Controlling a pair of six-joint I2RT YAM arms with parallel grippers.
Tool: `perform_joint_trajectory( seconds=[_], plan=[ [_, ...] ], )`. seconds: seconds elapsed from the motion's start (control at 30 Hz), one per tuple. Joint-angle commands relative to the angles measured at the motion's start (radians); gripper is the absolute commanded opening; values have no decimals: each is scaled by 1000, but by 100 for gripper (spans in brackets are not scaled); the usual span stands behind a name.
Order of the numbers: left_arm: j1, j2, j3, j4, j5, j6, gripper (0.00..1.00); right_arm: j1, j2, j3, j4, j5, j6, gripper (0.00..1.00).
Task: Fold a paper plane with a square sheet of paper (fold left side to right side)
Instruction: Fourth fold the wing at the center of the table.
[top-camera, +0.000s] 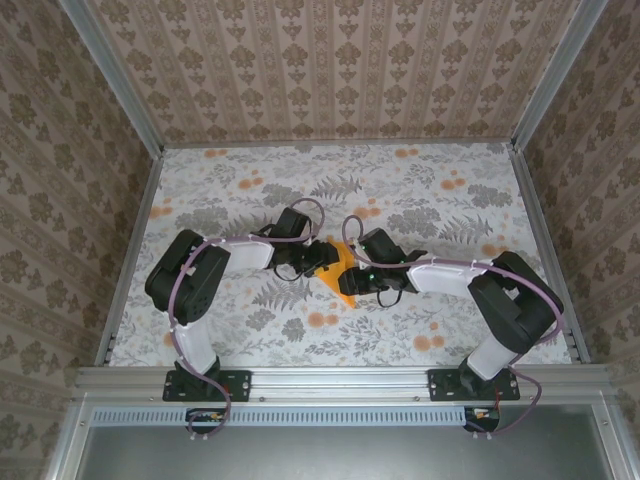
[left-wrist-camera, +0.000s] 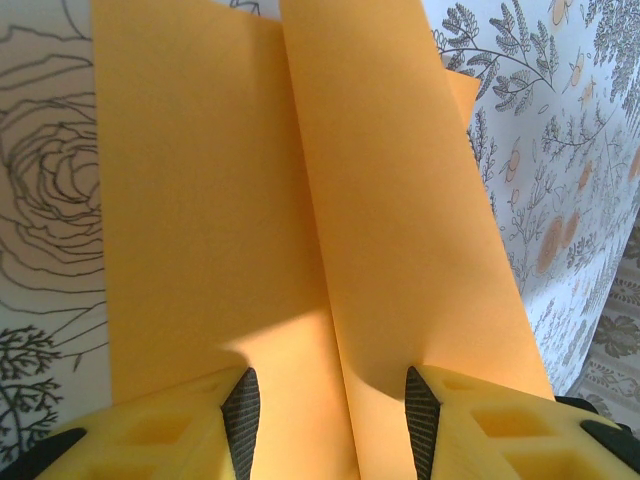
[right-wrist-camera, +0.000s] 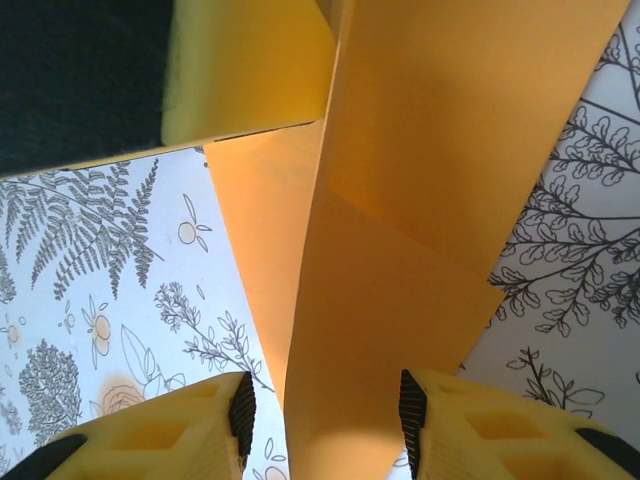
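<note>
The table (top-camera: 420, 200), covered in a pale cloth printed with grey leaves and small orange blossoms, is taken as the reference. Both black-and-white jointed arms, the left arm (top-camera: 190, 280) and the right arm (top-camera: 510, 300), are bent inward over the table's middle.

There the sheet of thin, bright orange paper (top-camera: 343, 268) is found, lying on the cloth. It is already partly folded, with long flaps laid in toward a central seam (left-wrist-camera: 330, 300).

The left gripper (left-wrist-camera: 330, 410) is held low over the table's middle from the left side, and the right gripper (right-wrist-camera: 320, 415) from the right side. On each, the jaws are seen parted. The black ribbed pads (left-wrist-camera: 242, 410) stand either side of the paper and nothing is clamped.

The step in hand is judged to be the fold along the centre line, left half onto right.

- The left flap's outer edge should be taken close to the cloth, so that one layer alone is lifted.
- The right half should be pinned flat against the table.
- The edges should be matched before any crease is pressed — an early press would probably skew the nose.
- The crease should be run along the table from the point outward.
</note>
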Motion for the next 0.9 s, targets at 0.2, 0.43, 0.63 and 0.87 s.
perform_joint_trajectory(
  seconds=[0.2,0.43,0.63,0.87],
  plan=[
    [-4,44,0,-72,-44,23,46,9,52,55,-19,18,-27,35],
    [-4,42,0,-75,-45,22,46,9,79,69,-2,0,-23,18],
    [-4,39,-2,-80,-50,23,46,6,84,70,14,-34,-23,5],
    [-4,40,-8,-82,-54,22,46,-21,85,54,43,-113,-23,0]
  ],
)
